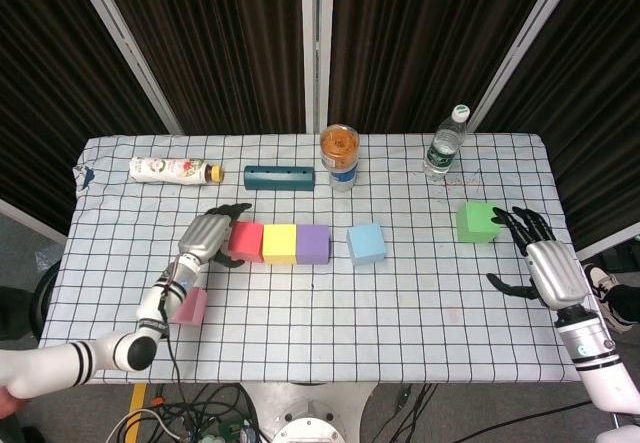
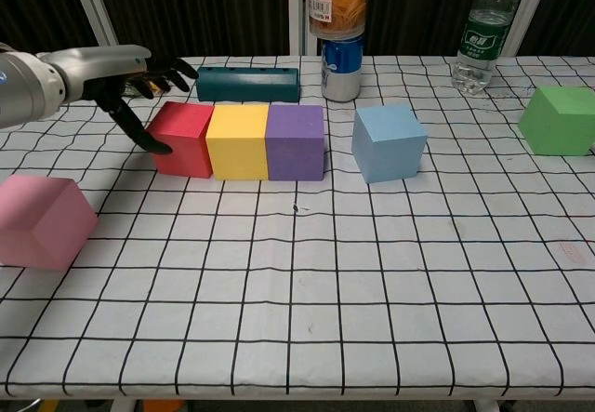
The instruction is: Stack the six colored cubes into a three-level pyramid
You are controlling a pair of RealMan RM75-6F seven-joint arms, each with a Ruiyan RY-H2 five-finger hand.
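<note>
Pink cube (image 2: pixel 42 219) waits on the near side of left hand (image 2: pixel 125 73), open beside red (image 2: pixel 183 138)-yellow (image 2: pixel 238 140)-purple (image 2: pixel 296 140) row; nothing stacked yet; right hand (image 1: pixel 540 258) open too.

Clutter along the back of the checked worktop (image 1: pixel 300 333)

A white bottle (image 1: pixel 173 170) is laid on its side at far left, a dark teal block (image 1: pixel 279 177) beside it; an orange-filled jar (image 1: pixel 339 144) is stacked on a can (image 2: pixel 341 66), and a water bottle (image 1: pixel 446 143) stands upright further right.
</note>
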